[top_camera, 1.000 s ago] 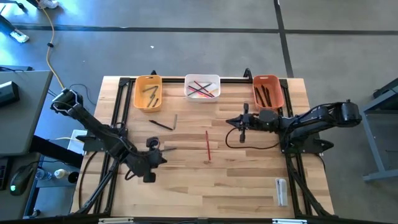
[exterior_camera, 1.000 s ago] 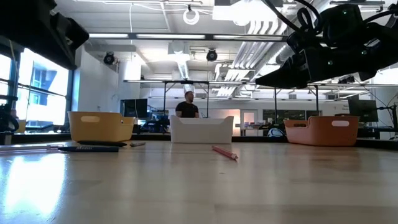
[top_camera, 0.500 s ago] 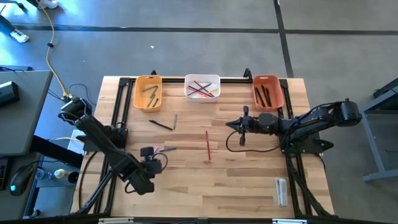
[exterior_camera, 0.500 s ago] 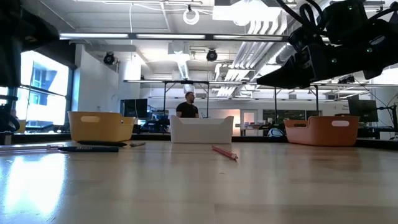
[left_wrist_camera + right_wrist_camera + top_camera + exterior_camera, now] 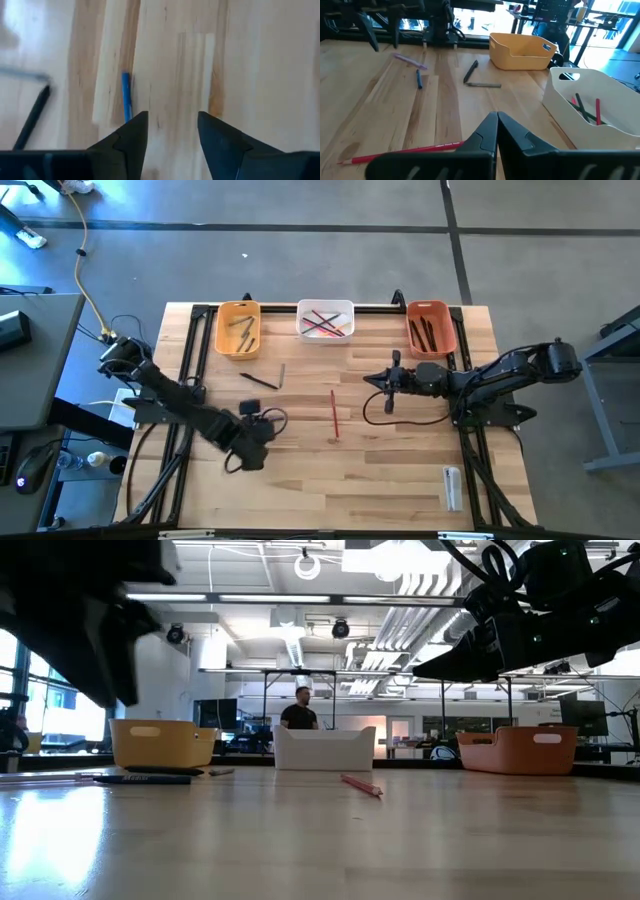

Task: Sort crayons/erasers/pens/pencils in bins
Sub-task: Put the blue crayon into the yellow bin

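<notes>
My left gripper (image 5: 172, 125) is open over bare table wood left of the middle, holding nothing. A short blue stick (image 5: 126, 95) lies flat just outside one finger, and a black pen (image 5: 32, 117) lies farther off. My right gripper (image 5: 496, 117) is shut and holds nothing; it hangs above the table right of the middle (image 5: 372, 379). A red pencil (image 5: 334, 415) lies flat between the two grippers. At the far edge stand the yellow bin (image 5: 238, 328), the white bin (image 5: 325, 320) with several pencils, and the red-orange bin (image 5: 431, 326) with dark pens.
A grey stick (image 5: 282, 374) lies beside the black pen (image 5: 259, 381), near the yellow bin. A pink stick (image 5: 410, 61) lies near the blue one (image 5: 419, 79). A whitish oblong item (image 5: 452, 487) sits at the near right. A person (image 5: 302, 710) stands beyond the table.
My left gripper has gone a little toward the table's right edge and now stands over the spot where the blue and pink sticks lie, hiding them from above. Its arm now shows large at the left of the low view.
</notes>
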`<state>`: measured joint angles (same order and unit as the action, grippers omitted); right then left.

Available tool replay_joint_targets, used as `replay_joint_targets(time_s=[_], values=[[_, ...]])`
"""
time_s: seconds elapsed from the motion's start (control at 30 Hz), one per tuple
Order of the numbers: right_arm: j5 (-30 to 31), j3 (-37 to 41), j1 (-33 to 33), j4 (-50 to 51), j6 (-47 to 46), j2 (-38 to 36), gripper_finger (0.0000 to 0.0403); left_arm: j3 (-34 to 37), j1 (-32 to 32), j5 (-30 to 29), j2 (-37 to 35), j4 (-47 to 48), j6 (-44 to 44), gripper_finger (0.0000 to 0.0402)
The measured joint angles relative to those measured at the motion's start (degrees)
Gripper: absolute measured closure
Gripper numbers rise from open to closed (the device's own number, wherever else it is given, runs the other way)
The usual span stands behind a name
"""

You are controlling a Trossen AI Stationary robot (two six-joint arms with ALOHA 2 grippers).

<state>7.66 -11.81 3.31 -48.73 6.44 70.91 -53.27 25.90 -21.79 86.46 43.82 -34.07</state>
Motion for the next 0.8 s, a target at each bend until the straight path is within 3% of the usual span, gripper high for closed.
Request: replay_joint_targets(time_s=[0.17, 0.4, 0.8], values=[[0.00, 0.00, 0.00, 0.21, 0.01, 0.00, 0.0403, 4.04, -7.46, 6.16, 0.04, -8.31, 10.45, 0.0236], [-0.02, 0.00, 0.00, 0.66, 0.01, 0.00, 0.0403, 8.23, -13.49, 11.73, 0.04, -11.07, 16.21, 0.0236], [-0.04, -0.02, 0.00, 0.68, 0.00, 0.00, 0.0403, 14.28, -17.91, 11.27, 0.04, -15.66, 17.85, 0.0236]])
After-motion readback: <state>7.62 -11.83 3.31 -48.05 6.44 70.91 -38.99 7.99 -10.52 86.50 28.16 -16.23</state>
